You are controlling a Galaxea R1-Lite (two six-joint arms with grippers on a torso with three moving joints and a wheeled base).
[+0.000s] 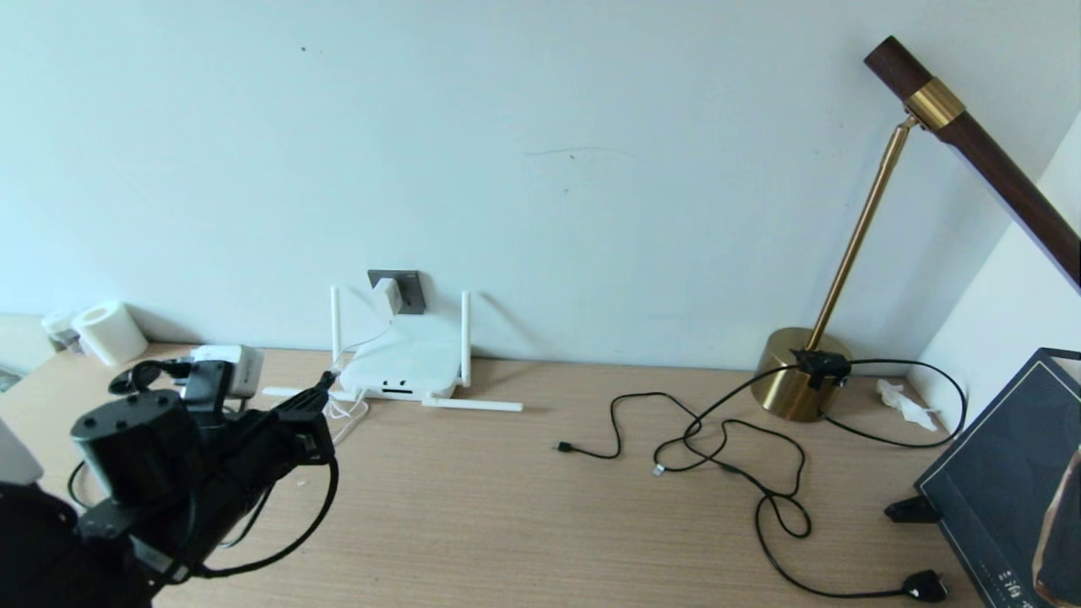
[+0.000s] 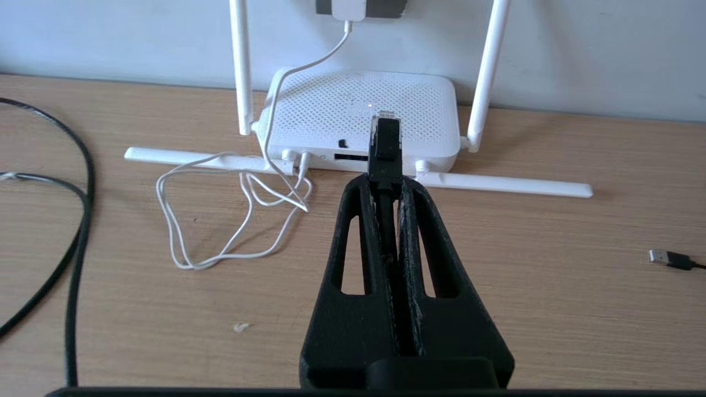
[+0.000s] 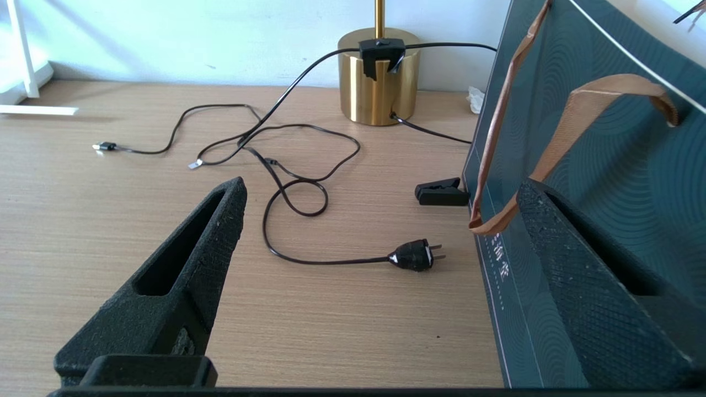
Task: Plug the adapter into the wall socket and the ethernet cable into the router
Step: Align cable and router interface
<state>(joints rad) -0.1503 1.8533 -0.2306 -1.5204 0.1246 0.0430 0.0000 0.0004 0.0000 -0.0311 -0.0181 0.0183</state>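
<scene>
The white router (image 1: 405, 367) lies against the wall with two antennas upright and two flat on the desk. Above it, the white adapter (image 1: 387, 295) sits in the dark grey wall socket (image 1: 410, 291), and its thin white cord (image 2: 220, 220) runs to the router (image 2: 331, 110). My left gripper (image 2: 385, 184) is shut on the black plug of the ethernet cable (image 2: 385, 146). It holds the plug just short of the router's port edge (image 2: 350, 157). The cable's loops (image 2: 77, 237) trail off to one side. My right gripper (image 3: 380, 190) hovers open over the desk far to the right.
A brass lamp (image 1: 794, 384) stands at the back right, with thin black cords (image 1: 718, 439) spread before it, one ending in a two-pin plug (image 3: 411, 255). A dark paper bag (image 1: 1013, 473) and a black clip (image 3: 441, 193) sit at the right edge. A paper roll (image 1: 110, 332) is at the far left.
</scene>
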